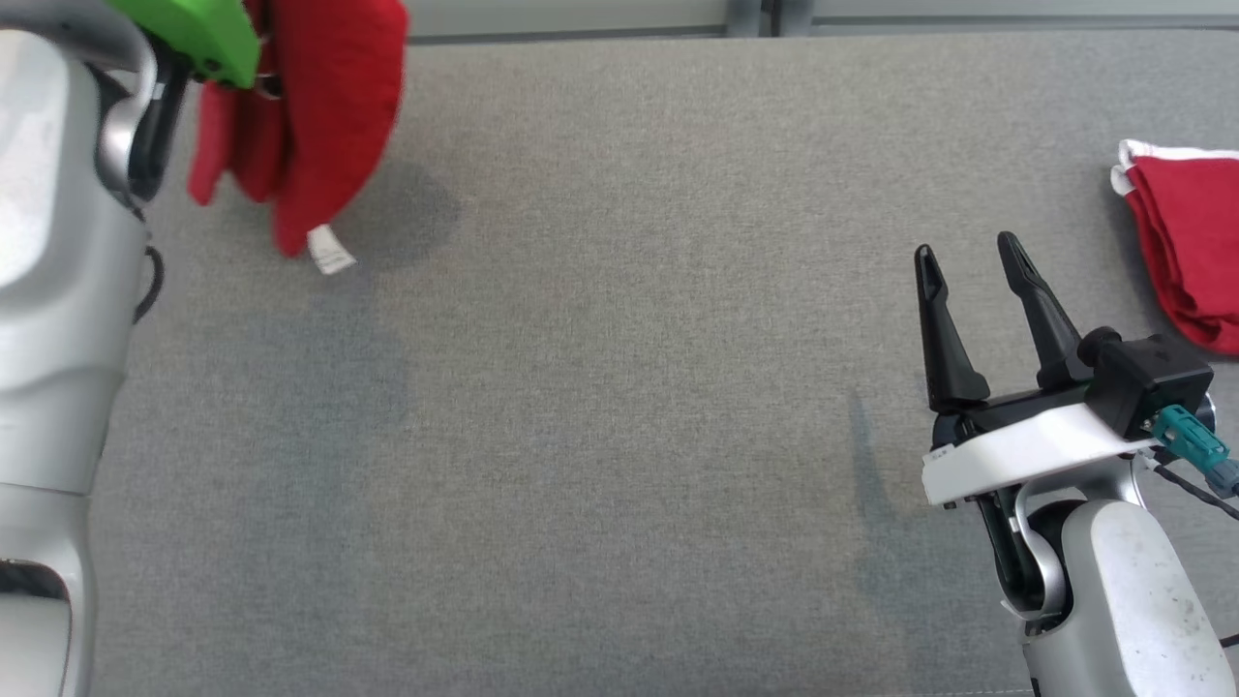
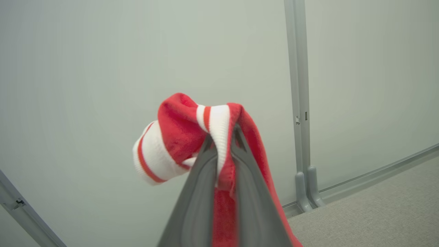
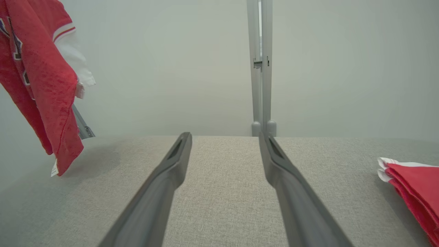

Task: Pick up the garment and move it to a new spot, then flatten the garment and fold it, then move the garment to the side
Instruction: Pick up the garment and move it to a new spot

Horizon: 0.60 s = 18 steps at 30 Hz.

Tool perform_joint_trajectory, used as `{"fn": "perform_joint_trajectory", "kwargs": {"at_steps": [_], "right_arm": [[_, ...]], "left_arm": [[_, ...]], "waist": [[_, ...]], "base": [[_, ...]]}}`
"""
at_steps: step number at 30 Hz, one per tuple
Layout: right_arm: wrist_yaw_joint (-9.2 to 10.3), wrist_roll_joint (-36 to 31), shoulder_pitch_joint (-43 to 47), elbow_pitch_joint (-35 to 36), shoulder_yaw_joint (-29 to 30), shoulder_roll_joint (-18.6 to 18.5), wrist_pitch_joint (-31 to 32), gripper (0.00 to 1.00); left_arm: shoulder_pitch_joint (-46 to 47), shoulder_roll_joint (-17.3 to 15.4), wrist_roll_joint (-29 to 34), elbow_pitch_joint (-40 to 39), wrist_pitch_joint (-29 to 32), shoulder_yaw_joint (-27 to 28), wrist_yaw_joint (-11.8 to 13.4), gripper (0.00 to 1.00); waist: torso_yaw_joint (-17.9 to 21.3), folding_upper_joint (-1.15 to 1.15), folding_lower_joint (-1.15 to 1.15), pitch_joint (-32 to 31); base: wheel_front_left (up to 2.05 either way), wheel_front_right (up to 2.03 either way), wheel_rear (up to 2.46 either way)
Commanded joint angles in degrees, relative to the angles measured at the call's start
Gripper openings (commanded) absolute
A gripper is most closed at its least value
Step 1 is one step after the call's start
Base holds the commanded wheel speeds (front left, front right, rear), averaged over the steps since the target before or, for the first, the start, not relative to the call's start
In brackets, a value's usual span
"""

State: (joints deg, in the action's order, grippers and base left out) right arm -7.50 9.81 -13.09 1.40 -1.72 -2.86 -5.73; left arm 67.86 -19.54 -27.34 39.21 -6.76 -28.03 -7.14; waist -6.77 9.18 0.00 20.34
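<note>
The garment [image 1: 329, 106] is red with white, red-striped cuffs, and it hangs in the air over the far left of the grey table [image 1: 619, 407]. A white label [image 1: 331, 252] dangles at its lowest point, just above the cloth surface. My left gripper [image 2: 223, 137] is shut on the garment [image 2: 178, 127], pinching a striped cuff between its fingers. In the right wrist view the garment [image 3: 44, 79] hangs at the upper left. Low at the right, my right gripper [image 1: 966, 250] stands open with nothing between its fingers [image 3: 171, 171].
A second red garment [image 1: 1191, 252], folded with a white edge, lies at the table's right edge [image 3: 416, 185]. A pale wall with a grey upright post [image 3: 260, 68] runs along the far side. My left arm's silver body [image 1: 58, 290] stands along the left side.
</note>
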Motion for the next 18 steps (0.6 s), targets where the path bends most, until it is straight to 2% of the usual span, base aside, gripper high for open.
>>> {"fn": "perform_joint_trajectory", "kwargs": {"at_steps": [1, 5, 11, 14, 18], "right_arm": [[0.02, 0.58, 1.11, -0.34, -0.12, -0.09, -0.64, 1.00], [0.02, 1.46, 1.77, -0.88, -0.15, -0.11, -1.06, 1.00], [0.02, 2.29, 2.15, -1.46, 0.82, -0.13, -1.93, 1.00], [0.02, 2.39, 1.57, -1.88, 1.51, -0.12, -2.37, 1.00], [0.02, 2.79, 0.42, -2.49, 1.73, -0.13, -3.05, 1.00]], "left_arm": [[-0.99, 0.60, -0.11, -1.99, 0.55, -0.81, -0.28, 0.00], [-1.45, 3.00, -1.33, -7.01, 1.84, -2.16, -0.26, 0.00], [-2.89, 10.34, -3.59, -15.88, 2.06, -4.21, 1.29, 0.00], [-4.70, 13.88, -4.09, -18.09, 1.63, -6.69, 1.95, 0.00], [-6.43, 16.13, -5.58, -19.13, -0.01, -10.46, 3.45, 0.00]], "waist": [[2.87, -0.01, 0.00, -4.25], [4.21, -0.01, 0.00, -5.05], [6.61, -0.01, 0.00, -4.58], [7.69, -0.01, 0.00, -3.62], [9.59, -0.01, 0.00, -2.33]], "base": [[0.00, 0.00, 0.00], [0.00, 0.00, 0.00], [0.00, 0.00, 0.00], [0.00, 0.00, 0.00], [0.00, 0.00, 0.00]]}}
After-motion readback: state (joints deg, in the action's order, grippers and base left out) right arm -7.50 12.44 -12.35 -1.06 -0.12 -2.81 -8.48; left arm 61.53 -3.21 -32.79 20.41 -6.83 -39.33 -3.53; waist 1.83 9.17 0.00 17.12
